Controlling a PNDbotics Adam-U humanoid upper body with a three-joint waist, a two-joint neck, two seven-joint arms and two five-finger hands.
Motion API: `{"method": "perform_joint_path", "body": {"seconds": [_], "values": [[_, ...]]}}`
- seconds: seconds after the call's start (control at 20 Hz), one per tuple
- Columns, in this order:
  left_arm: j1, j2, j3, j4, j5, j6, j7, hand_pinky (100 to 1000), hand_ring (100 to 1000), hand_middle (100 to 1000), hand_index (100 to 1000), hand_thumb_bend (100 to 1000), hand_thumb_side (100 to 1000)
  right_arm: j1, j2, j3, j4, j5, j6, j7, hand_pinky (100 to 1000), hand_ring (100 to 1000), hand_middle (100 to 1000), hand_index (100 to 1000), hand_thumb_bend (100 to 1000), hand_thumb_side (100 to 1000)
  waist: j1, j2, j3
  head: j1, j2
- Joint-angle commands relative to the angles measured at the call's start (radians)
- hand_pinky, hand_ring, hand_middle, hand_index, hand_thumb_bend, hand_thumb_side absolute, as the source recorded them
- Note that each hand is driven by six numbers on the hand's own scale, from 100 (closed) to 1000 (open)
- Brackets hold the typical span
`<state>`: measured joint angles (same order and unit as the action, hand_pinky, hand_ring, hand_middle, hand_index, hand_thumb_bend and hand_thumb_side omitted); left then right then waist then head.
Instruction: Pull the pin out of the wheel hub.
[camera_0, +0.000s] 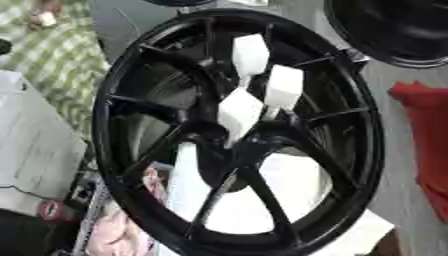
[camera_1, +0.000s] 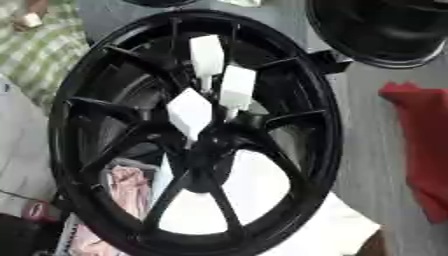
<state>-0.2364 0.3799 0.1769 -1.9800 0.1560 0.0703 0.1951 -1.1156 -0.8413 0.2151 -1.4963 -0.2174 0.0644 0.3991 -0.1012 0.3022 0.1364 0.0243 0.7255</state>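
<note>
Currently, hands: neither in view, so fingers cannot be told.
Wheel (camera_0: 241, 135): black, three white pins (camera_0: 240, 113) at hub.
Risk: pulling askew may jam pin.

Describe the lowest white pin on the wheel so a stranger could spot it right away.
Find the big black wheel hub filling the middle of the view. Three white block-headed pins stand near its centre. The lowest white pin is nearest the spoke junction, left of and below the other two pins, its head turned diamond-wise.
</note>
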Motion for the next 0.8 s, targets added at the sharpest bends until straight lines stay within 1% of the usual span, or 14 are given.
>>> {"method": "perform_joint_path", "body": {"seconds": [0.05,0.15,0.25,0.4,0.65,0.7,0.8], "values": [[-0.002,0.023,0.010,-0.020,-0.001,-0.001,0.002,691,558,533,746,100,806,-0.010,-0.038,-0.021,-0.017,-0.008,-0.001,-0.007,841,799,635,734,503,220,0.004,-0.021,-0.001,0.002,-0.018],[-0.002,0.023,0.010,-0.020,-0.001,-0.001,0.002,691,557,533,746,100,805,-0.009,-0.041,-0.027,-0.016,-0.008,-0.001,-0.013,841,791,634,733,505,215,0.004,-0.020,-0.001,0.002,-0.019],[-0.001,0.023,0.011,-0.020,-0.001,-0.001,0.003,691,557,533,746,100,806,-0.007,-0.045,-0.045,-0.006,-0.008,-0.001,-0.030,840,784,633,732,513,208,0.005,-0.020,-0.002,0.001,-0.021],[0.002,0.022,0.013,-0.020,-0.002,-0.001,0.005,691,557,533,746,100,807,-0.007,-0.056,-0.099,0.036,0.002,-0.004,-0.067,840,768,618,730,527,190,0.004,-0.021,-0.005,-0.008,-0.033],[0.003,0.021,0.015,-0.020,-0.002,0.000,0.006,692,557,533,746,100,807,-0.003,-0.063,-0.204,0.131,0.020,-0.020,-0.135,843,759,611,728,533,180,0.003,-0.022,-0.008,-0.046,-0.071],[0.003,0.021,0.014,-0.020,-0.002,0.000,0.006,692,557,533,746,100,807,0.000,-0.062,-0.214,0.142,0.018,-0.022,-0.150,843,758,610,728,533,180,0.003,-0.021,-0.008,-0.049,-0.077],[0.002,0.021,0.014,-0.020,-0.003,0.000,0.006,692,557,533,746,100,806,0.006,-0.062,-0.215,0.149,0.011,-0.028,-0.180,842,758,610,728,534,181,0.003,-0.020,-0.006,-0.051,-0.082]]}}
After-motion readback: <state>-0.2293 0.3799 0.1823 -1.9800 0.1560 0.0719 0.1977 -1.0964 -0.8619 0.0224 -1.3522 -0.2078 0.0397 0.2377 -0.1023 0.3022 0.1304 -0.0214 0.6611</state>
